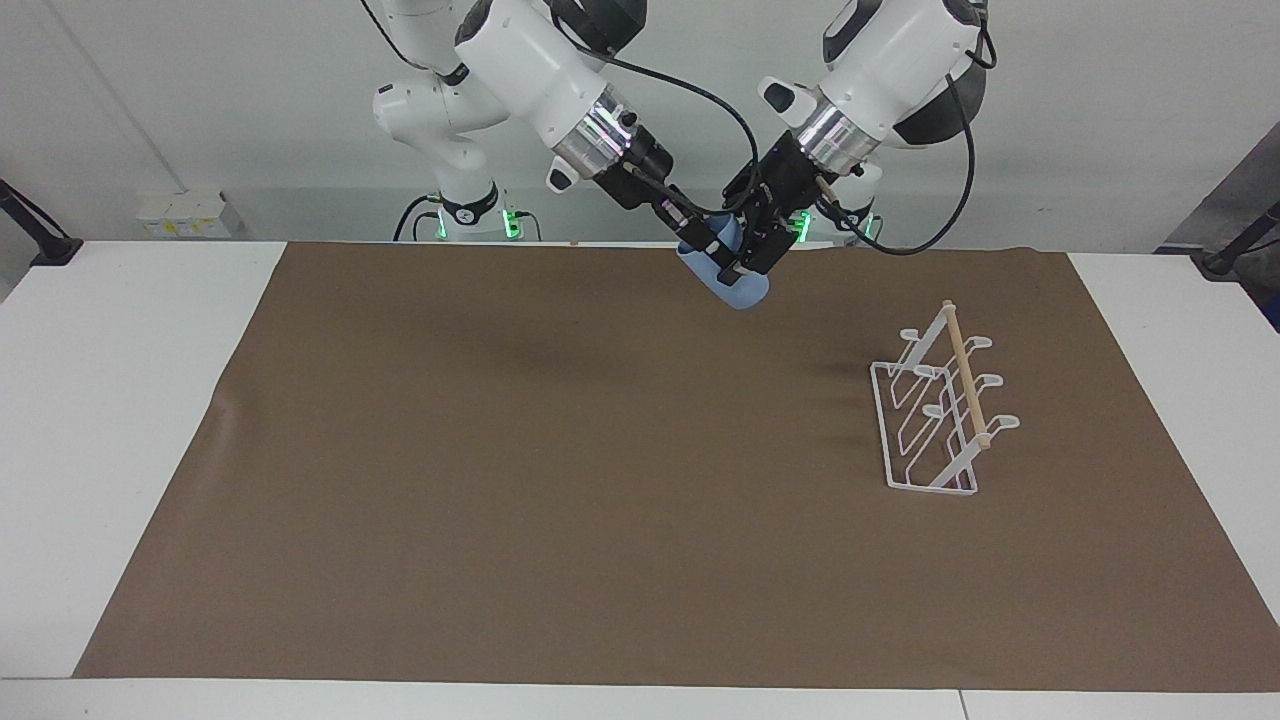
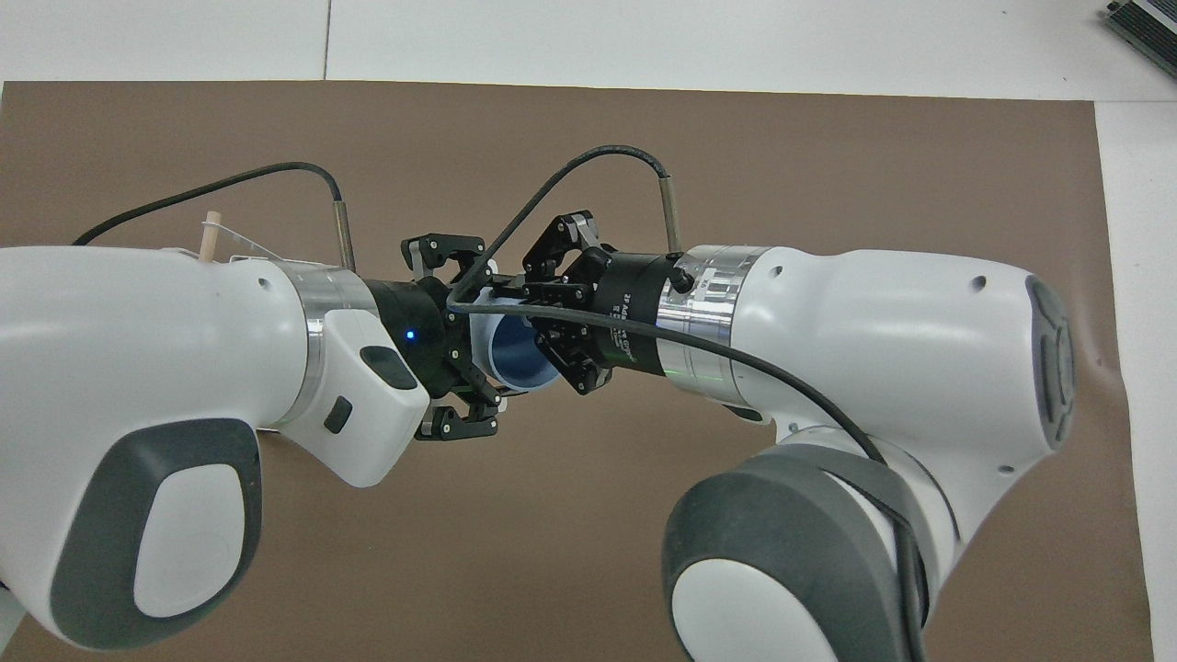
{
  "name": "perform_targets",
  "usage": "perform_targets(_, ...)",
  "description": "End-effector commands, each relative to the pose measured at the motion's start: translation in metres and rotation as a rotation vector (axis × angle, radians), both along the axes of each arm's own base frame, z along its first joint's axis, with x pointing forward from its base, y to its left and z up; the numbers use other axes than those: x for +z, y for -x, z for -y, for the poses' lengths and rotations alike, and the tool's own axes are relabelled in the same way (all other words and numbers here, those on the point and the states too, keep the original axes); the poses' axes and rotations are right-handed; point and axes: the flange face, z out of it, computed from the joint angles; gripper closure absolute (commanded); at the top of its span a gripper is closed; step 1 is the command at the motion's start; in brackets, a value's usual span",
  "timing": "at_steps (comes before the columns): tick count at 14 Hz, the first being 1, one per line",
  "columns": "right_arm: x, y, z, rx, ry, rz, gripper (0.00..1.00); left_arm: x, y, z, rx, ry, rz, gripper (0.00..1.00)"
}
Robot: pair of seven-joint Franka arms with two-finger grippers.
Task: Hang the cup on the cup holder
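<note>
Both grippers meet at the cup (image 1: 738,288), raised above the mat's (image 1: 600,480) robot-side edge. Right gripper (image 1: 708,245) clamps its rim; I see left gripper's (image 1: 752,262) fingers straddling its body, grip unconfirmed. No label legible.

White table (image 1: 120,400) under a brown mat (image 1: 560,500), plain white wall (image 1: 200,90)

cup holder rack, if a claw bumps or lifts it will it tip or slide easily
The cup holder is thin white wire with one slim wooden rod on top, so it is probably light and stiff. It stands free on the smooth brown mat, so a sideways bump would likely slide it. Its flat rectangular base is narrow under raised prongs, so a push against the rod could tip it.
</note>
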Motion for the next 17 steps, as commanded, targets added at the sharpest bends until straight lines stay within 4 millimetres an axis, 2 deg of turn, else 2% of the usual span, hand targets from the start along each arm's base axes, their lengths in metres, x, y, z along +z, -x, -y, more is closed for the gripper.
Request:
perform_targets(1,0.006,-0.003,0.005,-0.027,-0.029,-0.004,1.0,-0.002,0.01,0.0,-0.01,0.01,-0.005,0.99)
perform_targets(6,0.007,-0.008,0.011,-0.035,-0.034,-0.005,0.99,-0.002,0.009,-0.001,-0.003,0.01,-0.01,1.0)
perform_targets(11,0.015,-0.017,0.022,-0.054,-0.042,0.009,0.75,-0.001,0.008,-0.001,-0.003,0.007,-0.007,1.0)
perform_targets(15,0.017,-0.027,0.033,-0.076,-0.053,0.01,0.72,-0.001,0.008,-0.001,-0.002,0.004,-0.006,1.0)
perform_targets(17,0.017,-0.033,0.044,-0.095,-0.062,0.01,0.67,-0.003,0.007,-0.003,-0.002,-0.016,0.002,1.0)
